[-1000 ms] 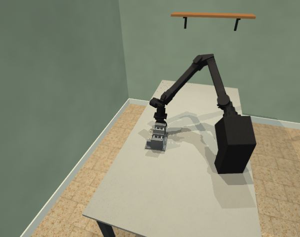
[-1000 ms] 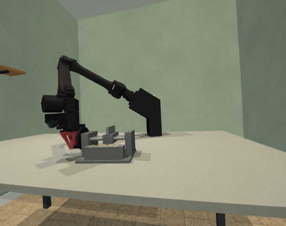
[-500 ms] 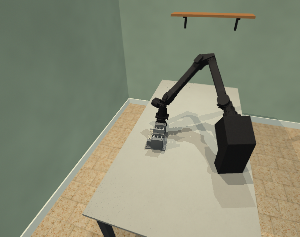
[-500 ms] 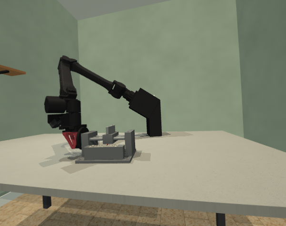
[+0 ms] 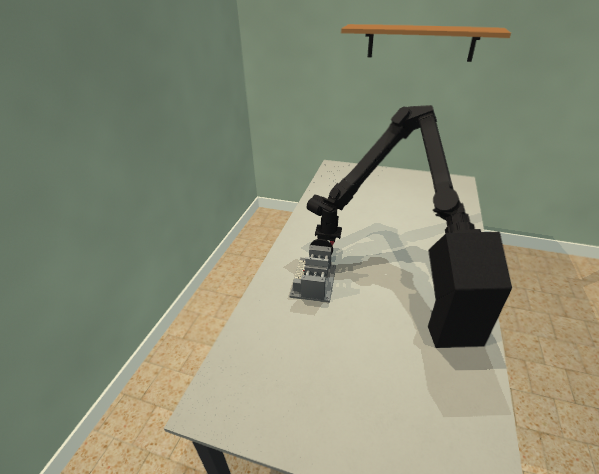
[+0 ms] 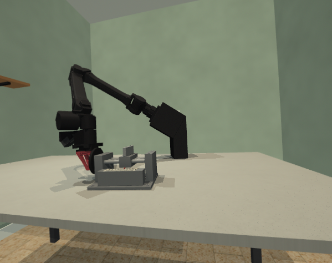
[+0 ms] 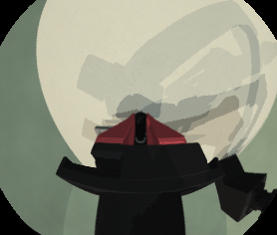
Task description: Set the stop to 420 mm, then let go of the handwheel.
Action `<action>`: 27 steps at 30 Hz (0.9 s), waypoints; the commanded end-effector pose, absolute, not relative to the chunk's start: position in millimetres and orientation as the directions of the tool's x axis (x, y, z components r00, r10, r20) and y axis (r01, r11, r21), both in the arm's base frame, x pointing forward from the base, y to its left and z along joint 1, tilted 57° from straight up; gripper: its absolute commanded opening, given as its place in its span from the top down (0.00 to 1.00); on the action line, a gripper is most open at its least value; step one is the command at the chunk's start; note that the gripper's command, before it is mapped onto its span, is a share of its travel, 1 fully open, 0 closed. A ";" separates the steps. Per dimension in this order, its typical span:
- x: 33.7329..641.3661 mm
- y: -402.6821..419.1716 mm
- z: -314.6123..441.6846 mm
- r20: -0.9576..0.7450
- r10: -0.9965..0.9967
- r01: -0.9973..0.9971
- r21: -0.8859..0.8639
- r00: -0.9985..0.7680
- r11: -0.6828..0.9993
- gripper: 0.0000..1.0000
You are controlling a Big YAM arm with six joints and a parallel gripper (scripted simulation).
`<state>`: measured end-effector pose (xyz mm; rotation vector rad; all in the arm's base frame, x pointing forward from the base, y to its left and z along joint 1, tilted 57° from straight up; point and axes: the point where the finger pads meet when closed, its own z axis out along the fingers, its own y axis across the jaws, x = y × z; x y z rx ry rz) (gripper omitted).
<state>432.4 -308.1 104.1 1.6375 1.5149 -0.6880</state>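
Note:
The grey stop device [image 5: 313, 288] [image 6: 120, 178] stands on the table. Its stop [image 6: 126, 161] is a grey block with an upright plate, riding on rods between two end blocks, near mid-travel. A small red pointer [image 6: 124, 168] shows by the pale scale; its numbers are too small to read. The black handwheel [image 5: 319, 243] [image 6: 93, 161] is at the device's end nearest the arm's wrist. My gripper [image 6: 88, 168] [image 7: 140, 117] points down beside the wheel's outer face, its red fingers shut on a dark part, seemingly the handwheel's knob. The knob is mostly hidden.
The table [image 5: 340, 367] [image 6: 216, 198] bears the device and the arm's black base [image 5: 467, 295] [image 6: 171, 124]. A wooden shelf [image 5: 427, 31] [image 6: 13, 81] is on the wall, high above the table. One table edge lies close beside the device.

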 end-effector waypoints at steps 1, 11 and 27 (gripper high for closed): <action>417.8 -317.4 97.7 -0.823 0.550 0.986 0.166 0.144 -0.010 0.94; 412.2 -290.4 116.4 -0.821 0.551 0.983 0.186 0.149 0.012 0.94; 416.3 -272.6 130.4 -0.821 0.550 0.981 0.195 0.152 0.020 0.94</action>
